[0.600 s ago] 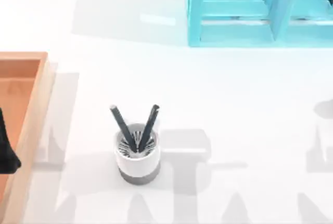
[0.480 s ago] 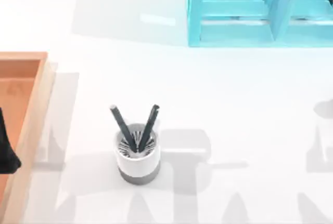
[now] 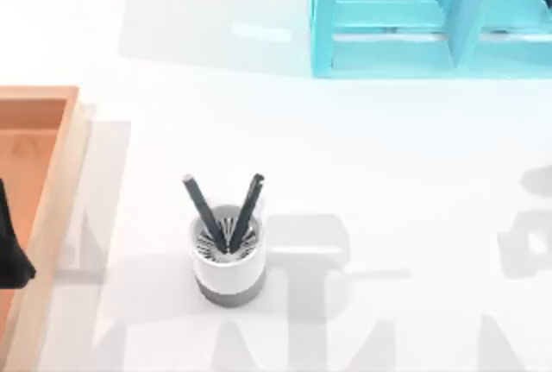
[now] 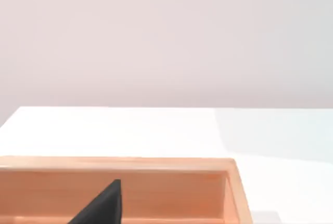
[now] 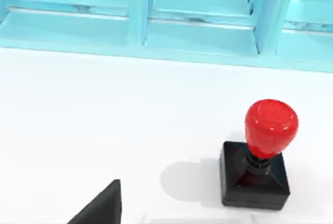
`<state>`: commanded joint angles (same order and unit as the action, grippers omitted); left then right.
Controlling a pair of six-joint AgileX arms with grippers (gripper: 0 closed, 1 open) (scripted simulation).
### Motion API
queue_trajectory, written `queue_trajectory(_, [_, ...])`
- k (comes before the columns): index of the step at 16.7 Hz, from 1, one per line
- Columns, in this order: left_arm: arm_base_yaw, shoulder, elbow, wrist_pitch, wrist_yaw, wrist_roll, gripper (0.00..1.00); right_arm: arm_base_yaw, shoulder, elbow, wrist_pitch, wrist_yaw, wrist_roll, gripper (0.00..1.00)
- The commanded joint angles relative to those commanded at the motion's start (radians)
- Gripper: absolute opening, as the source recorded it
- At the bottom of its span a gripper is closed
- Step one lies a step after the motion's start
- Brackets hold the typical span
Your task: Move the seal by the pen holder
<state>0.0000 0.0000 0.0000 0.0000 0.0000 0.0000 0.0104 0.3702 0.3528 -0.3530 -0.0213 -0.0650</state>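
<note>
The pen holder, a white cup with a dark grey bottom band and two dark pens, stands on the white table left of centre. The seal, a black square block with a glossy red knob, stands upright on the table in front of the teal shelf in the right wrist view. A dark part of my right gripper shows at the edge of that view, apart from the seal. My left gripper sits parked over the wooden tray at the table's left edge.
A teal shelf unit stands at the back right of the table. A shallow wooden tray lies along the left side, and its rim appears in the left wrist view. Arm shadows fall on the table's right edge.
The shadow at the table's right edge has shifted and grown in the top view. The pen holder and my left gripper have not moved.
</note>
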Motion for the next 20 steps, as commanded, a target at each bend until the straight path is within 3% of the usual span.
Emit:
queue_trajectory(10, [0.0, 0.0, 0.0, 0.0, 0.0, 0.0, 1.0, -0.022, 0.983, 0.828, -0.744, -0.016, -0.072, 1.0])
queue_trajectory(15, [0.0, 0.0, 0.0, 0.0, 0.0, 0.0, 1.0, -0.064, 1.372, 1.193, -0.953, -0.003, -0.068, 1.0])
queue_trajectory(20, [0.0, 0.0, 0.0, 0.0, 0.0, 0.0, 1.0, -0.11, 1.621, 1.454, -1.032, 0.016, -0.046, 1.0])
